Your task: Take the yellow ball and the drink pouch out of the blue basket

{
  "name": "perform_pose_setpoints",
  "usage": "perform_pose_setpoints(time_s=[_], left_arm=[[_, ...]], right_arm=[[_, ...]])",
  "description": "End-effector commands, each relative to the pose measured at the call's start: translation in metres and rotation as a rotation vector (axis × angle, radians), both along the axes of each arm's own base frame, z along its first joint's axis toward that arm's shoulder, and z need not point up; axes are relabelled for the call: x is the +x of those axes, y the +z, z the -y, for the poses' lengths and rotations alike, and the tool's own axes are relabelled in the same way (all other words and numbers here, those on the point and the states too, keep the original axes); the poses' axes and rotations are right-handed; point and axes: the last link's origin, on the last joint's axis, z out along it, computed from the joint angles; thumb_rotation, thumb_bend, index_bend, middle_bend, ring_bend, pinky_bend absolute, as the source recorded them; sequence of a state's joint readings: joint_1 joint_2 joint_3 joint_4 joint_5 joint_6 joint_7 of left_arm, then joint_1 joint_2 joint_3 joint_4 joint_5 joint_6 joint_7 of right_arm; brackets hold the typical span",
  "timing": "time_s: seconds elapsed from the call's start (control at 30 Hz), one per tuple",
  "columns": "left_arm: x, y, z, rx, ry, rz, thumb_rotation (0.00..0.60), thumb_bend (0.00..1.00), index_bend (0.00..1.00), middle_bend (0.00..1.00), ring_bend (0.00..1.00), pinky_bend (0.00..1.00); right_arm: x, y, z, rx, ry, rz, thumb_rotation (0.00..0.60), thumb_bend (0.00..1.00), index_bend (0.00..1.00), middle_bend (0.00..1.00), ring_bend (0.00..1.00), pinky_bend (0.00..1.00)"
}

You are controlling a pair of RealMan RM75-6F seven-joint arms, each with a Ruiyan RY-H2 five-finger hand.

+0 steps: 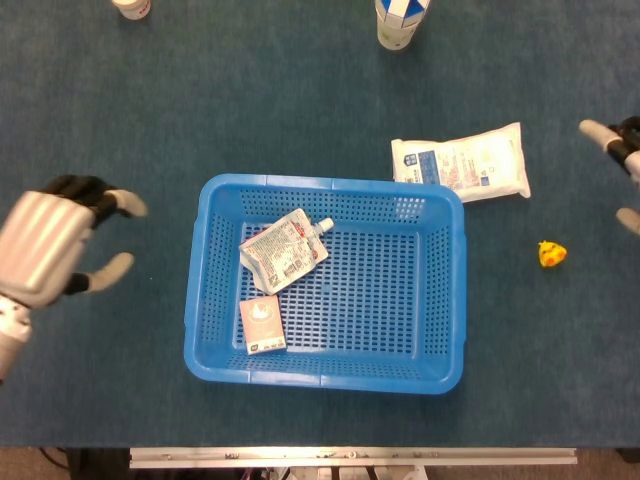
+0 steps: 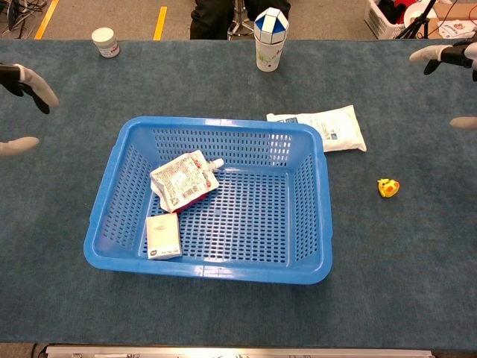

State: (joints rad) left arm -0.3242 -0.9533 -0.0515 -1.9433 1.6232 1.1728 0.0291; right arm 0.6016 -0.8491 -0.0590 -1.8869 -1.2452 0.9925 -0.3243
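My left hand [image 1: 45,245] hangs over the tabletop [image 1: 300,110] at nine o'clock from the blue basket [image 1: 325,378], well apart from its wall, with the fingers spread wide and nothing in them. In the chest view only its fingertips [image 2: 36,83] show at the left edge. My right hand [image 1: 622,170] is at the far right edge, at about two o'clock from the basket; only fingers show in either view, set apart and holding nothing.

The yellow ball [image 1: 551,254] lies on the tabletop at three o'clock from the basket, outside it and apart from its rim, and well below my right hand. It touches neither hand.

The drink pouch [image 1: 283,251] lies flat inside the basket, in the upper left part of the floor, its white spout pointing toward one o'clock. Just beside it at six o'clock, also in the basket, lies a small pinkish-white packet [image 1: 262,323] close to the near wall.

Outside the basket, at one o'clock from it and just beyond its far right corner, rests a white bag with blue print [image 1: 462,163]. At twelve o'clock on the far side of the tabletop stands a blue-and-white cup [image 2: 270,33], and at eleven o'clock a small white jar [image 2: 106,42].
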Motion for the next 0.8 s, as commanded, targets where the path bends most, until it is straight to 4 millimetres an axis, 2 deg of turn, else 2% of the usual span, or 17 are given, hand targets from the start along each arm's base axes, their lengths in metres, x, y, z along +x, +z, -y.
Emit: perform_pose_setpoints(time_s=[0.03, 0.43, 0.8], left_arm=[[0.019, -0.015, -0.004, -0.074, -0.062, -0.032, 0.600, 0.27, 0.32, 0.40, 0.31, 0.30], [0.057, -0.066, 0.004, -0.269, -0.166, -0.043, 0.600, 0.27, 0.29, 0.39, 0.31, 0.31], [0.072, -0.102, 0.005, -0.386, -0.166, -0.010, 0.600, 0.27, 0.26, 0.38, 0.31, 0.34]], right_arm=[[-0.002, 0.006, 0.002, -0.020, -0.010, 0.001, 0.600, 0.22, 0.09, 0.24, 0.16, 0.37], [-0.005, 0.024, 0.017, -0.083, -0.033, 0.037, 0.600, 0.22, 0.09, 0.25, 0.16, 0.37], [0.001, 0.035, 0.028, -0.122, -0.019, 0.044, 0.600, 0.22, 0.07, 0.25, 0.16, 0.37]])
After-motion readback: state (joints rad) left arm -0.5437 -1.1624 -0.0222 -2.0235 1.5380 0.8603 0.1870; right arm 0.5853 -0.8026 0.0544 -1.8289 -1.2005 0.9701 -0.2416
